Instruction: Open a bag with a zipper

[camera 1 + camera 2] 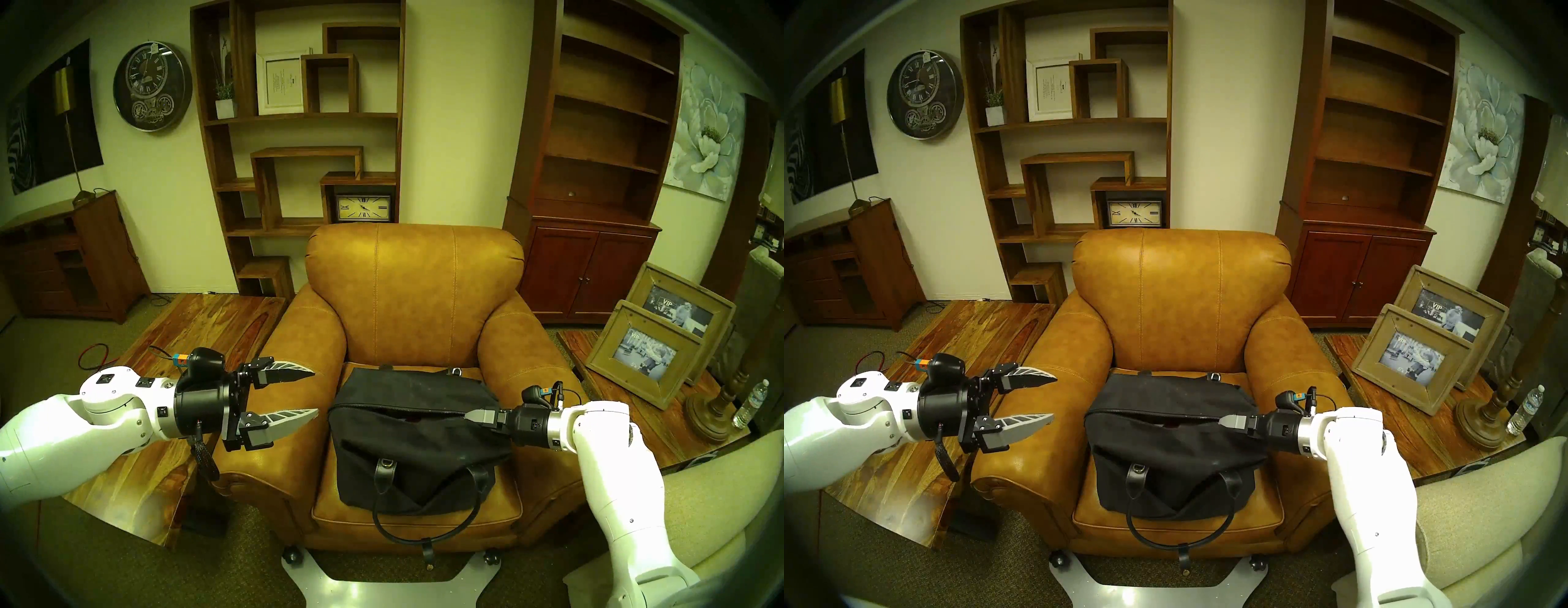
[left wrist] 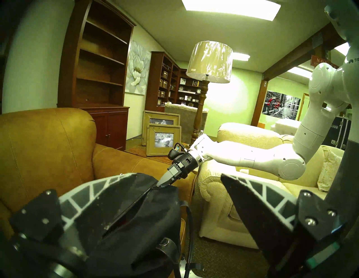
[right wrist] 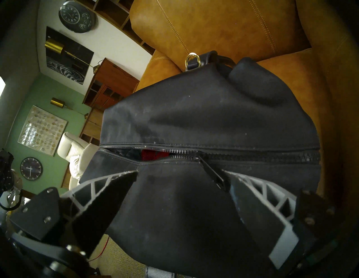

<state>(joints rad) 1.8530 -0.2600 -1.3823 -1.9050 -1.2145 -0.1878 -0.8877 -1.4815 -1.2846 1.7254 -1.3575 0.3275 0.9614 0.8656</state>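
Note:
The black canvas bag (image 1: 415, 458) lies across the seat of a tan leather armchair (image 1: 413, 297). One leather loop handle (image 1: 428, 541) hangs over the seat front. The zipper (image 1: 382, 407) runs along the top. It gapes on its left part, with something red inside (image 3: 153, 155). The slider and pull tab (image 3: 212, 173) sit partway along. My right gripper (image 1: 471, 414) is open at the zipper's right part, and its fingers straddle the top of the bag (image 3: 194, 116). The tab lies against one fingertip (image 3: 233, 181). My left gripper (image 1: 316, 392) is open and empty above the left armrest, apart from the bag.
Wooden side tables stand on both sides of the chair (image 1: 203, 335). The right one holds two picture frames (image 1: 649, 352), a lamp base (image 1: 712, 407) and a water bottle (image 1: 751, 403). A cream sofa (image 1: 721, 488) is at the near right. Shelves line the back wall.

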